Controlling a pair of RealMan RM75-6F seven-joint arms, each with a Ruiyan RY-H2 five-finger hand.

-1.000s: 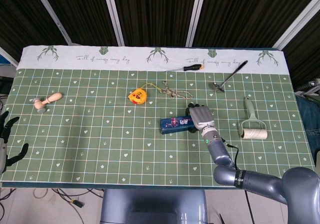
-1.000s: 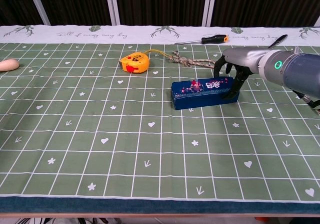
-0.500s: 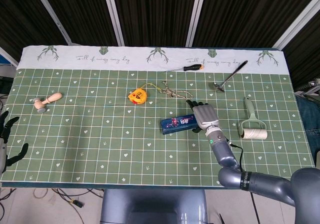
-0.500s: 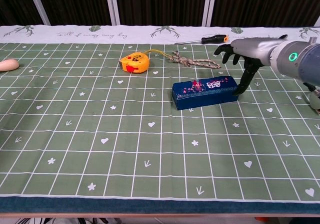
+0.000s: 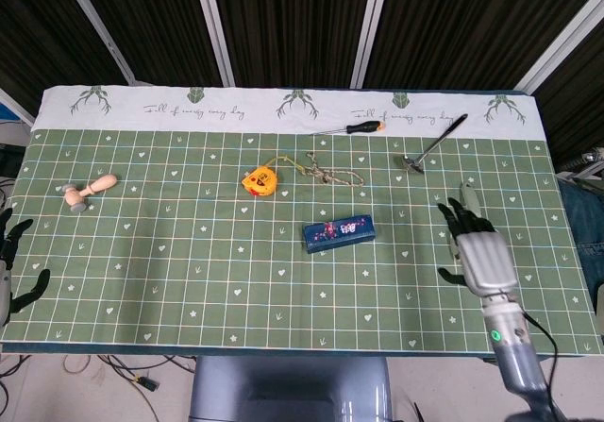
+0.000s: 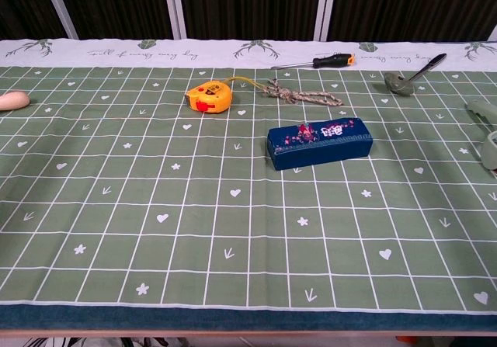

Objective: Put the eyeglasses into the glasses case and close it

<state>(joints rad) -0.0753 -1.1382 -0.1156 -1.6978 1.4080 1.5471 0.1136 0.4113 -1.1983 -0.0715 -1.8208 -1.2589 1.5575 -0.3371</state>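
The desk (image 5: 189,280) is seen whole only from the head view. The right hand (image 5: 479,252) has been pulled off the case and now hovers with fingers spread, nothing held, seen only in the head view. The left hand (image 5: 13,261) is parked open at the desk's edge. The glasses case (image 6: 319,143) is left shut, mid-desk, near the tape measure (image 6: 208,96).
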